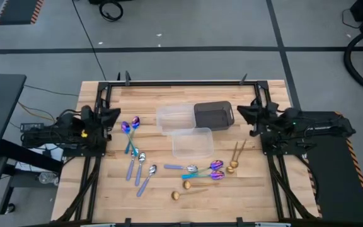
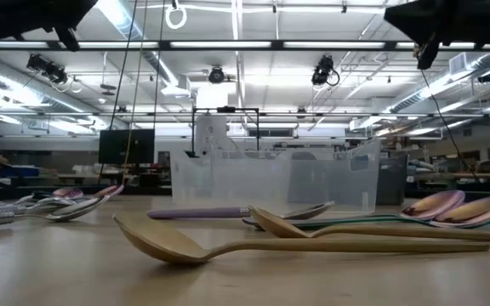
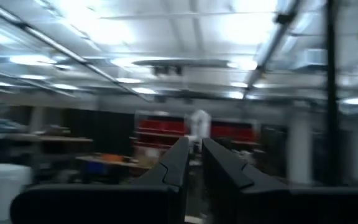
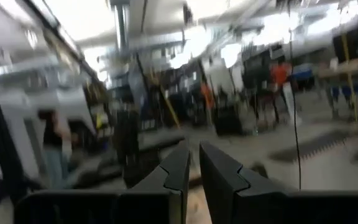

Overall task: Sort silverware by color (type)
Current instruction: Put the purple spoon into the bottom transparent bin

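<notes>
**Silverware all loose on the table, sorting not begun**

Silverware lies scattered across the lower half of the high view, none of it in a tub. At left centre, two iridescent purple spoons point(image 1: 130, 125) sit just above three silver spoons with pale blue handles point(image 1: 140, 169). Toward lower centre two gold spoons lie together, with a mixed cluster point(image 1: 201, 170) of silver and purple pieces just above them and two more gold spoons point(image 1: 234, 157) to their right. Two clear tubs point(image 1: 191, 142) and a dark tub point(image 1: 213, 115) stand at centre, apparently holding nothing.

The left gripper point(image 1: 111, 117) is moving near the table's left edge, the right gripper point(image 1: 245, 113) near the right edge; both show fingers nearly together, holding nothing. By my reading, every piece remains to be sorted.
</notes>
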`<control>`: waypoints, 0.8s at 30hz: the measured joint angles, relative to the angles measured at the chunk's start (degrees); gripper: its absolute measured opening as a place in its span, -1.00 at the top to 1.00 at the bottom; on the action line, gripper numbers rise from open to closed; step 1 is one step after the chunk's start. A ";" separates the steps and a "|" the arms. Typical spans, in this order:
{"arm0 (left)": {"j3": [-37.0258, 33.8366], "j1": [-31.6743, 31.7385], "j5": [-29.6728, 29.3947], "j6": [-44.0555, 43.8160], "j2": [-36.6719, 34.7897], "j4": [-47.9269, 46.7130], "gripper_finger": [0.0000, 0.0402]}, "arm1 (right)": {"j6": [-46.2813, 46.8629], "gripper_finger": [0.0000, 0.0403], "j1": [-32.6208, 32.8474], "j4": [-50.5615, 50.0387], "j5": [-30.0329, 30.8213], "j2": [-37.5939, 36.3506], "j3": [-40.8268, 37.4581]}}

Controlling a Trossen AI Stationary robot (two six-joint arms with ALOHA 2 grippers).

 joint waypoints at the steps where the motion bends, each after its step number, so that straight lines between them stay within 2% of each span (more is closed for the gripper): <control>1: 0.24 0.19 -2.51 0.08 0.67 -0.12 0.74 | 0.87 0.78 0.00 -1.64 0.23 1.83 1.19; 4: 2.46 1.36 -7.19 -0.02 3.68 -1.61 0.75 | 1.22 0.79 -0.02 -5.48 1.37 7.53 4.94; 14: 13.91 4.59 -7.22 -0.97 18.14 -10.64 0.85 | -0.13 0.79 -1.09 -9.24 2.08 22.28 13.36; 24: 19.45 4.37 -7.12 -1.17 30.96 -13.71 0.85 | 1.27 0.79 -1.05 -17.02 1.69 33.61 20.86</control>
